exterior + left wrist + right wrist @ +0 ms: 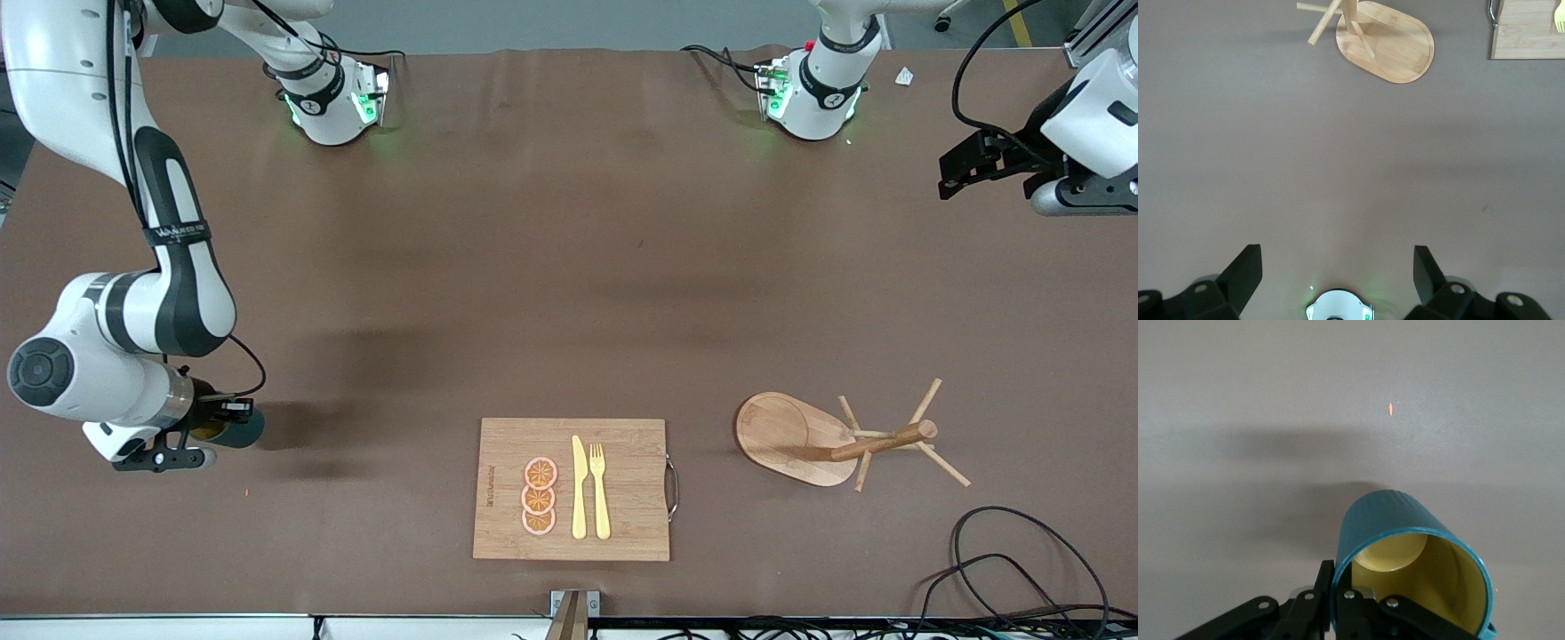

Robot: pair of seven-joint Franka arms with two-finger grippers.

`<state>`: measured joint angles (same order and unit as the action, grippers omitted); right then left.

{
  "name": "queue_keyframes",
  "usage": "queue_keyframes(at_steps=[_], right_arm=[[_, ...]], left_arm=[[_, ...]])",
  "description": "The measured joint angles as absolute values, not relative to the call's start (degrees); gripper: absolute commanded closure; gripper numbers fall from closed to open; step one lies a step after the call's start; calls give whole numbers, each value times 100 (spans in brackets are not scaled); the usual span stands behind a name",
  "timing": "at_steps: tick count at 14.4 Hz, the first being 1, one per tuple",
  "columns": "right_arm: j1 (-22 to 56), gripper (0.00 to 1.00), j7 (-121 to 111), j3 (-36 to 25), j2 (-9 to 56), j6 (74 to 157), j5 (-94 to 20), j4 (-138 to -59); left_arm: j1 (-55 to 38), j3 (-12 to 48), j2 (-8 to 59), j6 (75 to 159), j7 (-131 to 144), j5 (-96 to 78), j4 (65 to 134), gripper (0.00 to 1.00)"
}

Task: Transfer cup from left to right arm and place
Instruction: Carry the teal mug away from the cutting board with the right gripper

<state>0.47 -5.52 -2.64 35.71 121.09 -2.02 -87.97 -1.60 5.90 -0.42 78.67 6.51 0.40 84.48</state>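
Note:
The teal-green cup [242, 428] with a yellowish inside is in my right gripper [222, 425], low over the table at the right arm's end. In the right wrist view the cup [1401, 520] hangs upright with its open mouth toward the camera. The right gripper [1339, 577] is shut on the cup's wall, one finger inside the rim and one outside. My left gripper [965, 173] hangs high over the left arm's end of the table. In the left wrist view the left gripper [1337, 270] is open and empty, over bare table.
A wooden cutting board [511, 524] with orange slices, a yellow knife and a fork lies near the front edge. A wooden peg stand [800, 436] lies beside it toward the left arm's end and also shows in the left wrist view [1395, 47]. Black cables [1013, 569] lie at the front corner.

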Motion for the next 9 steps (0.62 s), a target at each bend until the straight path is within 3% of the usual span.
queue_keyframes(at_steps=[3,4,5,8,9], right_arm=[[44,96,-646,-244,3779,12171,-203,-8809],[45,90,-653,-232,3823,12184,-203,-8810],[45,72,-660,-214,3845,12196,-203,-8810],[45,4,-668,-191,3845,12204,-203,-8774],[41,0,-667,-195,3842,12213,-203,-8738]], left_arm=[[-175,601,-42,7870,651,40,8451,0],[-180,618,-42,7871,651,40,8451,0],[-181,633,-42,7873,651,40,8451,0],[-182,642,-42,7874,651,40,8451,0],[-182,642,-42,7874,651,40,8451,0]])
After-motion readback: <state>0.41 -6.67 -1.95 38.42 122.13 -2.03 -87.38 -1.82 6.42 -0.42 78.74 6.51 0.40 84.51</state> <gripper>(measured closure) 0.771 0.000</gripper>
